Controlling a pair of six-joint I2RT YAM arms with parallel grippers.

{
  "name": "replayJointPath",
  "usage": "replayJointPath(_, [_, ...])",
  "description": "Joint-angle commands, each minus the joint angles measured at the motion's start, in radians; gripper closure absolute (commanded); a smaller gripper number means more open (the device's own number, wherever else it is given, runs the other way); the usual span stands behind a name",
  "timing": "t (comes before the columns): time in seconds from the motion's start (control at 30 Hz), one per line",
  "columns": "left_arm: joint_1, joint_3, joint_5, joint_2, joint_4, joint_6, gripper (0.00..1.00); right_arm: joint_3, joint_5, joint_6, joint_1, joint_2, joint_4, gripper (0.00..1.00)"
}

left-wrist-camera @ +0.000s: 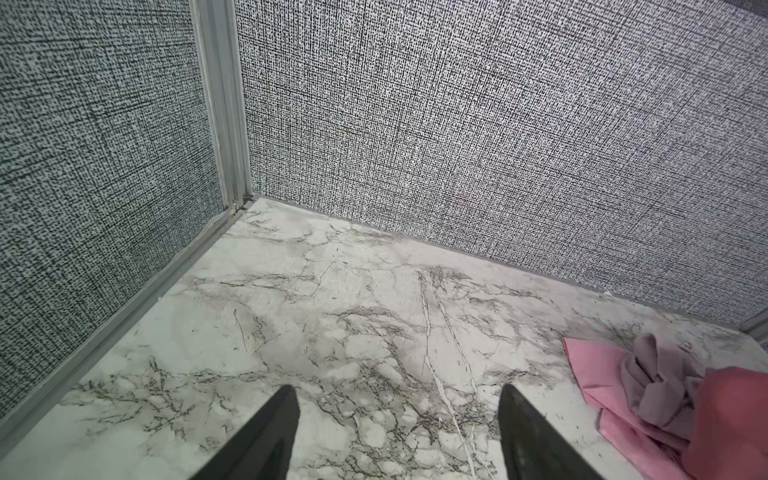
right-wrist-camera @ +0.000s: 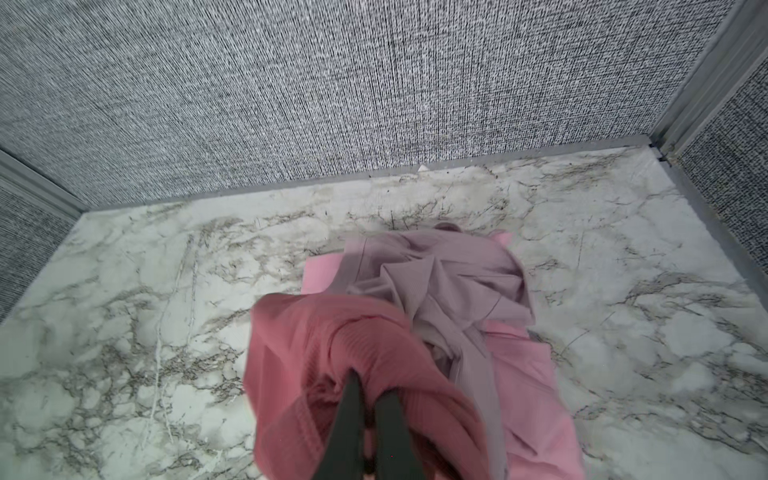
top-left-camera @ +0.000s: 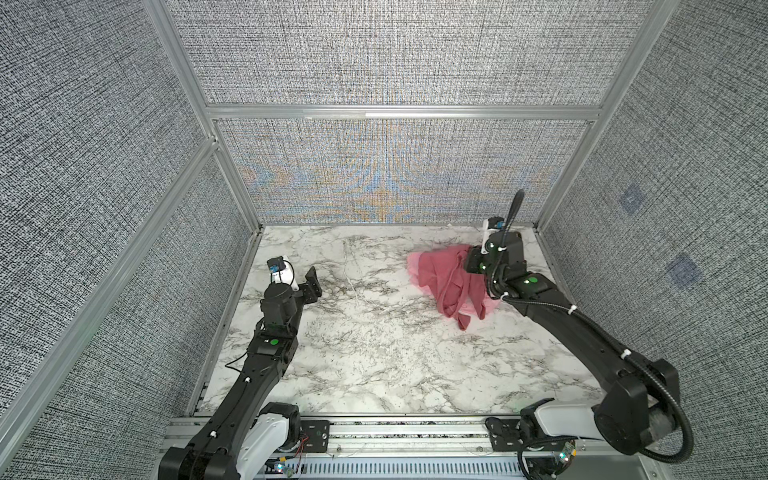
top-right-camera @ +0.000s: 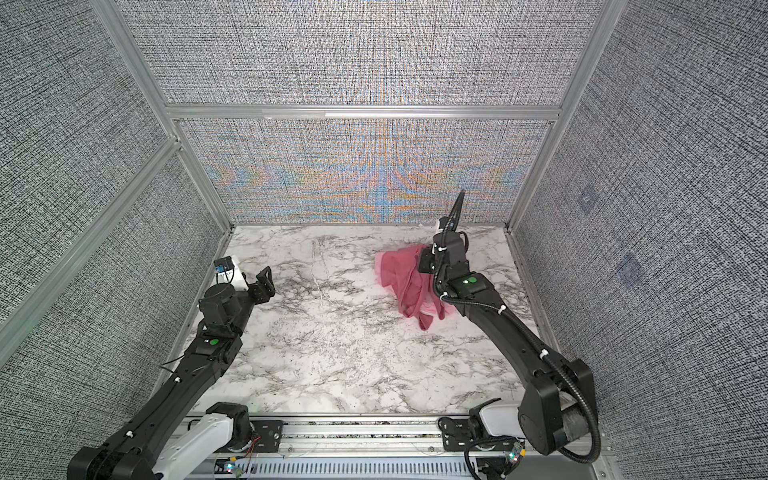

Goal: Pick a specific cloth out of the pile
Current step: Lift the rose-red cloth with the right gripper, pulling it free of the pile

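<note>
The cloth [right-wrist-camera: 307, 353], dusty rose-red, is bunched between the fingers of my right gripper [right-wrist-camera: 371, 388], which is shut on a fold of it. In both top views the cloth [top-left-camera: 442, 282] [top-right-camera: 405, 284] drapes from that gripper [top-left-camera: 473, 262] over the pile at the back right. The rest of the pile is a pale mauve cloth [right-wrist-camera: 440, 286] lying on a bright pink cloth [right-wrist-camera: 528, 374]. My left gripper [left-wrist-camera: 395, 388] [top-left-camera: 311, 283] stands open over bare table at the far left, holding nothing. The pile's mauve cloth [left-wrist-camera: 656, 382] shows at the edge of the left wrist view.
The marble table [top-left-camera: 374, 353] is walled by grey fabric panels with aluminium posts on three sides. The pile lies nearer the back wall [right-wrist-camera: 374, 124], right of centre. A metal rail [top-left-camera: 395, 432] runs along the front edge.
</note>
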Motion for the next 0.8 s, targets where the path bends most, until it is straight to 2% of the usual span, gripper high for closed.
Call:
replayJointPath(0.0, [0.001, -0.003, 0.039, 0.007, 0.027, -0.008, 0.23, 0.033, -0.085, 0.030, -0.022, -0.038, 0.014, 1.00])
replayJointPath(0.27, [0.000, 0.041, 0.036, 0.029, 0.013, -0.026, 0.23, 0.164, -0.239, 0.022, -0.038, -0.070, -0.022, 1.00])
replayJointPath(0.57, [0.001, 0.164, -0.057, -0.015, -0.178, -0.022, 0.23, 0.363, -0.483, 0.056, -0.031, -0.010, -0.041, 1.00])
replayJointPath(0.77, [0.000, 0.238, -0.105, -0.069, -0.291, -0.020, 0.23, 0.513, -0.643, 0.064, 0.036, 0.086, -0.049, 1.00])
